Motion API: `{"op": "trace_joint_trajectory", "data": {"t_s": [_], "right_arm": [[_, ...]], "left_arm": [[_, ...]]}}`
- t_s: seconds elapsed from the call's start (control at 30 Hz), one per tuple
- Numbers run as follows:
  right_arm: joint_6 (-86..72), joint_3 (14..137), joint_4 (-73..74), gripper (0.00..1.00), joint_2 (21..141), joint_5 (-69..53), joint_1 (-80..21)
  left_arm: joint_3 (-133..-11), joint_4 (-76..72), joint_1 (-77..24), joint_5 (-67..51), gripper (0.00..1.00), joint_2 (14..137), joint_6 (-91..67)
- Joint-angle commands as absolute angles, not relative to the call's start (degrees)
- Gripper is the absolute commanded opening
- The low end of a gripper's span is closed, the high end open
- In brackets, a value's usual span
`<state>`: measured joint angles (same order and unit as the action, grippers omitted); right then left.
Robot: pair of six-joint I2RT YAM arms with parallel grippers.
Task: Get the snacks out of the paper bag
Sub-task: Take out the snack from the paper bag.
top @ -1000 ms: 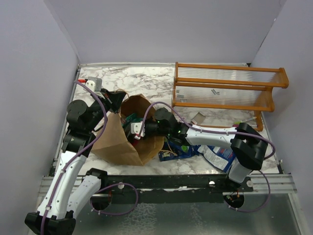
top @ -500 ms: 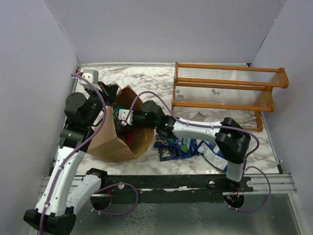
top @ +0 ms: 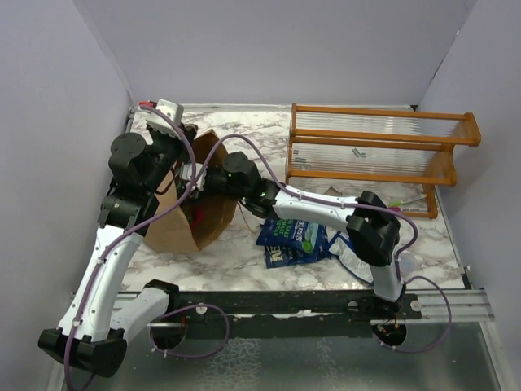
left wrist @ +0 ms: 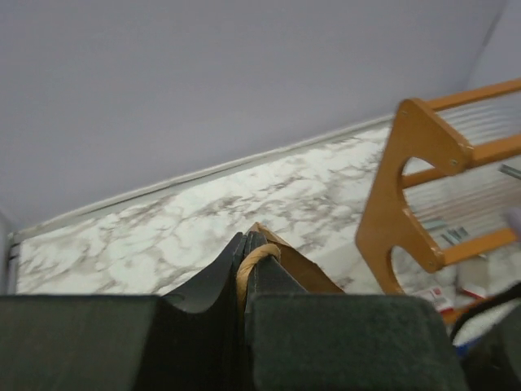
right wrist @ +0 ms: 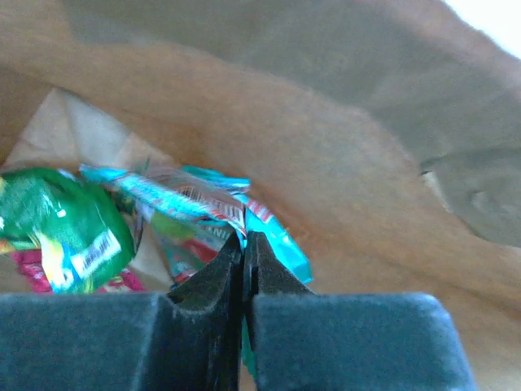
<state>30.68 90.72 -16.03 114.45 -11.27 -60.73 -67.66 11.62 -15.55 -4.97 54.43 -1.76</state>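
Left hand (left wrist: 245, 244) clamps the handle (left wrist: 260, 252) of the paper bag (top: 181, 230). Right hand (right wrist: 242, 243), inside the bag, pinches a teal packet (right wrist: 281, 244).

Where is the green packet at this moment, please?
The green packet lies inside the paper bag, left in the right wrist view, beside the teal packet.

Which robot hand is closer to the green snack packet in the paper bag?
Right. The right gripper is inside the brown paper bag, pinching a teal foil packet beside the crinkly green packet. The left gripper is outside, clamped on the bag's twisted handle.
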Motion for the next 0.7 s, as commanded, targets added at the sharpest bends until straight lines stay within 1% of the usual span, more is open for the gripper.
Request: {"op": "trace_joint_trajectory", "data": {"t_s": [0.0,0.23,0.47,0.67], "right_arm": [[32.3,87.9,-18.3,0.01,113.5,-8.7,-61.1],[32.1,80.1,-20.1,0.01,107.5,-10.4,-61.0],[30.4,74.9,-20.8,0.01,102.0,-10.5,-60.9],[29.8,70.8,-18.7,0.01,95.9,-11.8,-60.9]], "left_arm": [[-62.5,6.4,-16.6,-26.6,0.00,51.2,-3.0],[-54.2,5.3,-16.5,-26.2,0.00,45.4,-7.6],[-53.2,4.4,-16.5,-23.9,0.00,42.2,-8.1],[-52.2,3.1,-16.6,-23.3,0.00,41.8,-9.5]]}}
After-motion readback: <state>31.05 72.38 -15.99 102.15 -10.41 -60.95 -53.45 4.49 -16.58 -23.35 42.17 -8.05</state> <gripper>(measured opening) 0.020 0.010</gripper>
